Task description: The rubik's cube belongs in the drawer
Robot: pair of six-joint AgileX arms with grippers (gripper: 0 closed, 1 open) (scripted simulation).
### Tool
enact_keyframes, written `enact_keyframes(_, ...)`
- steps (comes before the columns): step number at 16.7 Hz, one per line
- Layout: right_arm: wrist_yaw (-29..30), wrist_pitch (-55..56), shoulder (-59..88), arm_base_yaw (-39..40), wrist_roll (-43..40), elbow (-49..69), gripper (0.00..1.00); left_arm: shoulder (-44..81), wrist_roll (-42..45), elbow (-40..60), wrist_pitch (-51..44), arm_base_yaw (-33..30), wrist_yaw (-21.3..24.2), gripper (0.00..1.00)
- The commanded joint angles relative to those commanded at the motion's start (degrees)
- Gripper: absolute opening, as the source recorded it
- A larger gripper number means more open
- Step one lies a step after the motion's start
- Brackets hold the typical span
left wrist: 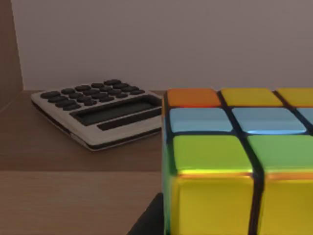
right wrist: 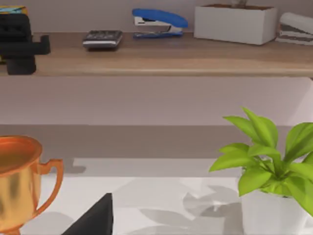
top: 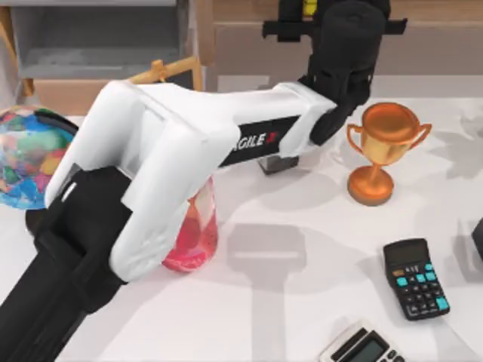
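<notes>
White tabletop runs beneath a brown wooden shelf at the back. My left arm stretches across to that shelf, its gripper clenched on the yellow-and-green tiled rubik's cube, beside a grey calculator. A copper trophy and a black calculator stand on the table.

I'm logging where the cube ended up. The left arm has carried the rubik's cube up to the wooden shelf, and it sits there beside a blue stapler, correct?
Not quite. In the left wrist view the rubik's cube at the wooden shelf sits beside a grey calculator, not a blue stapler. The rest stands.
</notes>
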Motion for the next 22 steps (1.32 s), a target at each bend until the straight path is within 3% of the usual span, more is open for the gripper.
enact_keyframes(7, 0.0, 0.0, 0.0, 0.0, 0.0, 0.0, 1.0, -4.42, 0.33, -5.75, 0.06, -1.27, -1.29, 0.0)
enact_keyframes(15, 0.0, 0.0, 0.0, 0.0, 0.0, 0.0, 1.0, -5.47, -0.04, -5.55, -1.06, -0.88, -0.75, 0.0)
enact_keyframes(18, 0.0, 0.0, 0.0, 0.0, 0.0, 0.0, 1.0, -8.91, -1.48, -5.05, -7.86, -0.64, 1.84, 0.0)
enact_keyframes(22, 0.0, 0.0, 0.0, 0.0, 0.0, 0.0, 1.0, -15.31, -3.83, -3.77, -25.22, 0.07, 7.66, 0.0)
